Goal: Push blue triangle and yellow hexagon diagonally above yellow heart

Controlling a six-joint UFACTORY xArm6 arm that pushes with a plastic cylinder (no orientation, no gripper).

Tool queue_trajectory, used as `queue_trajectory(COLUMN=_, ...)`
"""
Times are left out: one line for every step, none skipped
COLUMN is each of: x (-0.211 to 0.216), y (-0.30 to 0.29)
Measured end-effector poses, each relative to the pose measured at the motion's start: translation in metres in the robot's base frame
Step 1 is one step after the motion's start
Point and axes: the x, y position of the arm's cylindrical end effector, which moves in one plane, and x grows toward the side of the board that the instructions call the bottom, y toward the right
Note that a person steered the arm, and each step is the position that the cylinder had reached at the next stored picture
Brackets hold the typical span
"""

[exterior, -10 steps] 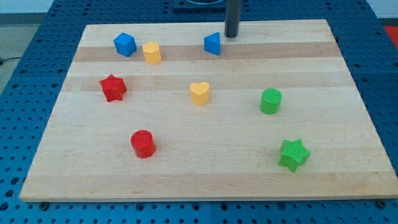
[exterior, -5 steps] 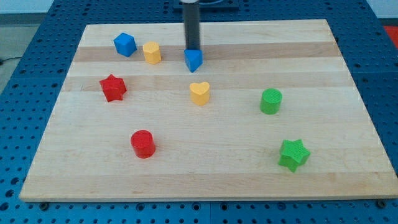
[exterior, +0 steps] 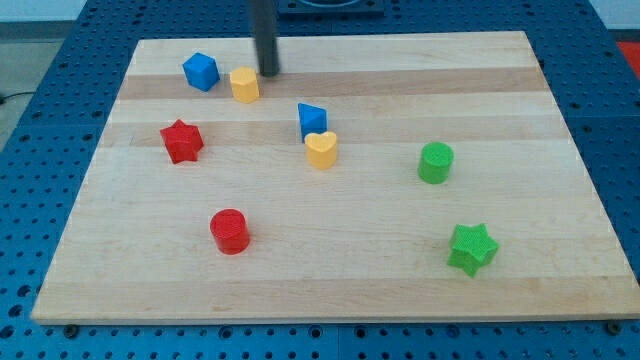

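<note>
the blue cube (exterior: 201, 71) sits at the view's left of my tip (exterior: 269, 72), well apart. the red star (exterior: 182, 141) lies lower left of it, the red cylinder (exterior: 229, 231) far below. the green cylinder (exterior: 435, 162) and green star (exterior: 472, 248) lie far to its lower right on the wooden board (exterior: 330, 270).

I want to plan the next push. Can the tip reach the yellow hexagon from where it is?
Probably yes. My tip stands just to the view's upper right of the yellow hexagon, with bare board between them. The blue cube sits on the hexagon's far side, out of the way.
</note>
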Motion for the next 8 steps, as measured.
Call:
queue_trajectory(x=0.001, y=-0.042)
queue_trajectory(x=0.051, y=-0.024)
queue_trajectory(x=0.039, y=0.002)
queue_trajectory(x=0.009, y=0.001)
queue_trajectory(x=0.032, y=0.013)
queue_trajectory(x=0.092, y=0.037)
queue_trajectory(x=0.107, y=0.043)
queue_trajectory(x=0.158, y=0.003)
